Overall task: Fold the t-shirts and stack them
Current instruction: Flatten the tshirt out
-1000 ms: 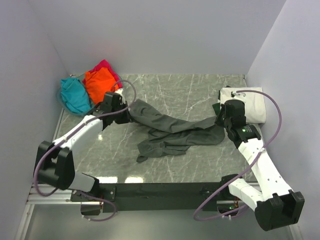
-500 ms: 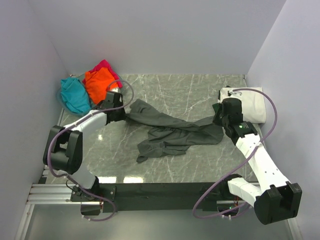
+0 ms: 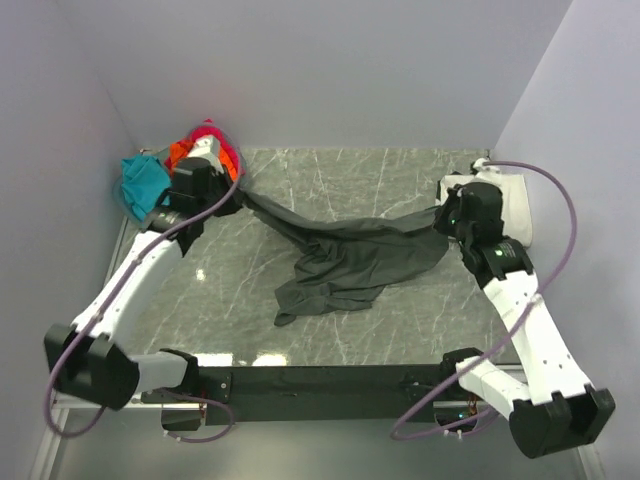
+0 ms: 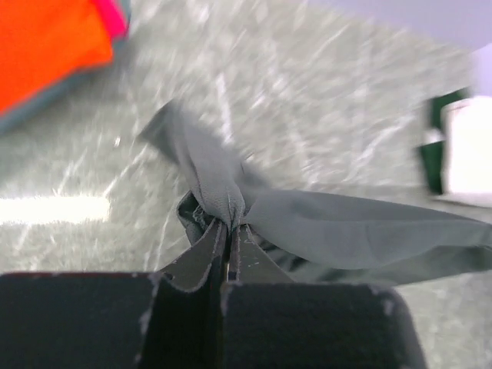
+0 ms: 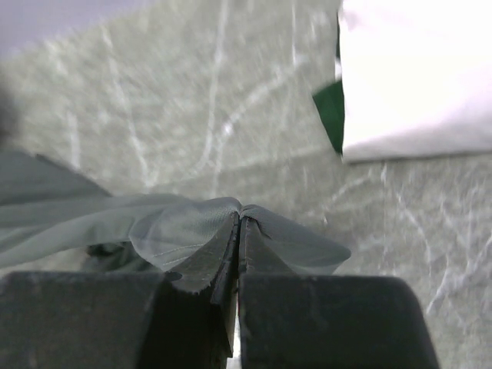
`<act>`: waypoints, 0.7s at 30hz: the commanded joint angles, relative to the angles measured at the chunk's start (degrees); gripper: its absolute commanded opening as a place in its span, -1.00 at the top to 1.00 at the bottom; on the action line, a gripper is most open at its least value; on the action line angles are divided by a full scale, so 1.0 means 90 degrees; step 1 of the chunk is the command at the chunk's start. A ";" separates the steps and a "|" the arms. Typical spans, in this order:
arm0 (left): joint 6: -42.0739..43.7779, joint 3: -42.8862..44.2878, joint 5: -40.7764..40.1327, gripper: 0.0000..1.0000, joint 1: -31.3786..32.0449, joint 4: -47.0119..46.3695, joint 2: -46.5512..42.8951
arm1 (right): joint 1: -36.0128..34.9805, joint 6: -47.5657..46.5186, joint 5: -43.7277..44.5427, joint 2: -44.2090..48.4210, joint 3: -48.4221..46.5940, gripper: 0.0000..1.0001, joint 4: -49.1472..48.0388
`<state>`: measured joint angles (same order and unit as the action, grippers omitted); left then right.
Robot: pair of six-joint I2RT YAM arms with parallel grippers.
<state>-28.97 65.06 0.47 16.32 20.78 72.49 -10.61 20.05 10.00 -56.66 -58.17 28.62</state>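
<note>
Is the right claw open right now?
No, the right wrist view shows the right claw shut on a pinched fold of the dark grey t-shirt.

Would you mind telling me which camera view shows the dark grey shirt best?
The top view: the whole grey shirt shows, strung between the left gripper and right gripper. Each wrist view shows only the fold pinched in its own shut jaws.
</note>
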 commanded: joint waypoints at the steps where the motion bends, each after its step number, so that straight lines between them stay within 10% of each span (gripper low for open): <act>1: 0.0250 0.0651 0.0270 0.99 -0.0006 0.0776 -0.0690 | 0.0036 -0.0099 0.0149 0.0553 -0.0654 1.00 0.0314; 13: 0.0582 0.1570 0.0532 0.99 -0.0318 0.1677 -0.1648 | 0.0036 -0.0255 0.0412 0.1482 -0.1846 1.00 0.0873; 21: 0.0329 0.1930 0.2437 0.99 -0.1031 0.0769 0.0039 | 0.0075 -0.0294 0.0110 -0.0040 -0.2227 1.00 0.0102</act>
<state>-25.19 79.57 14.24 8.71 32.84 67.16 -10.52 18.50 12.19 -50.06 -76.23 34.22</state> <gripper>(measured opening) 0.022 0.010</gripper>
